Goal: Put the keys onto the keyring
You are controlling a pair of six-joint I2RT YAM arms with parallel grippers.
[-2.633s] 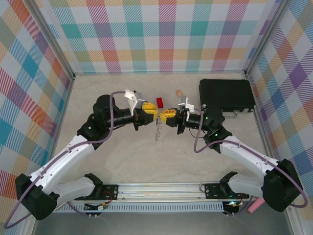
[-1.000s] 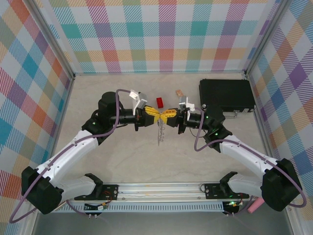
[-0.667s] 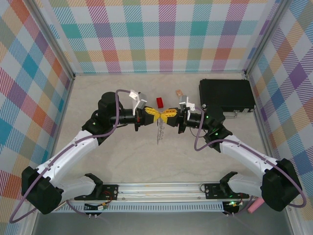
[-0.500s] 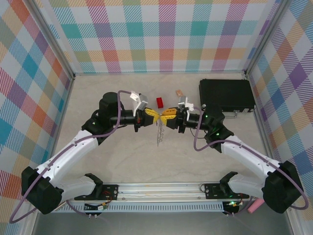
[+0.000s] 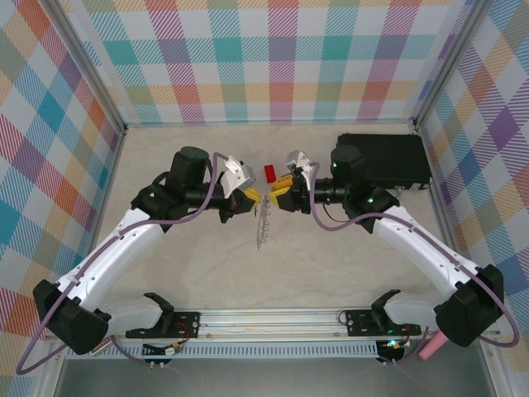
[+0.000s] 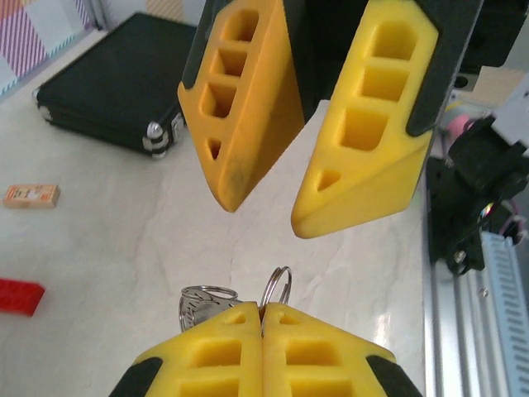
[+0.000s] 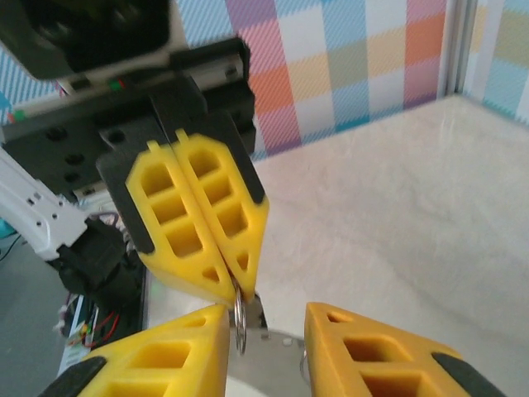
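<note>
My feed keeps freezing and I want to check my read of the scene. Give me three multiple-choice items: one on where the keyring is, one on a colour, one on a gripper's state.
1. Where is the keyring?
A. Clamped in the right gripper
B. Pinched at the tips of the left gripper, hanging below them
C. Lying loose, held by neither gripper

2. What colour is the small block on the table beyond the two grippers?
A. Blue
B. Green
C. Red

3. How do the right gripper's jaws stand?
A. Open
B. Shut on the keyring
C. Shut on the block

Answers:
1 B: the left wrist view shows a wire loop nipped between the closed yellow fingers.
2 C: it shows bright red from above.
3 A: both wrist views show a clear gap between its fingers.
</note>
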